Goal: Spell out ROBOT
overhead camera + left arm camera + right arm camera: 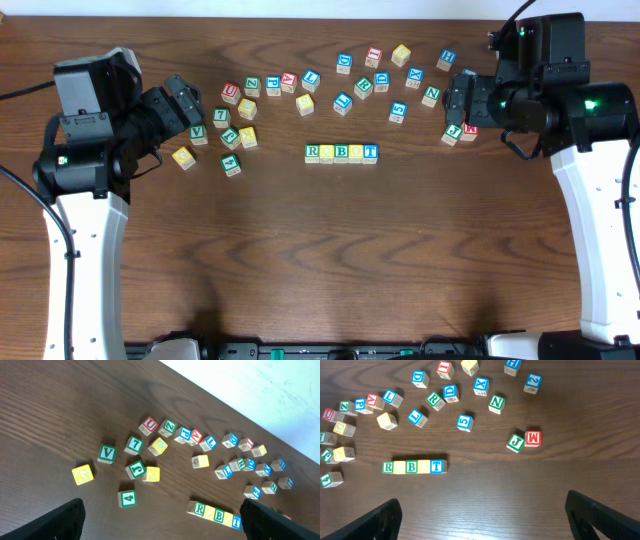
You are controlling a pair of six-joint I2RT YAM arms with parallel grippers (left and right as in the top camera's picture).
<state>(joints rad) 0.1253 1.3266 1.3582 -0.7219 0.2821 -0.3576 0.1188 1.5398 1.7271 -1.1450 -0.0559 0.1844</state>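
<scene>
1. Cubes spelling the word stand in one straight row (pixel 342 152) at mid-table, each touching the next: green R (pixel 312 152), yellow-topped cube (pixel 327 152), green B (pixel 341 152), second yellow-topped cube (pixel 356 152), blue T (pixel 371 152).
2. Left gripper (pixel 192 108) hangs near the green V (pixel 197 133), fingers spread wide, holding nothing.
3. Right gripper (pixel 456 105) hangs by the green J (pixel 452 133) and red M (pixel 469 130), fingers likewise wide apart and empty.
4. Loose cubes (pixel 343 100) lie scattered behind the row on the wooden table (pixel 320 260).
</scene>
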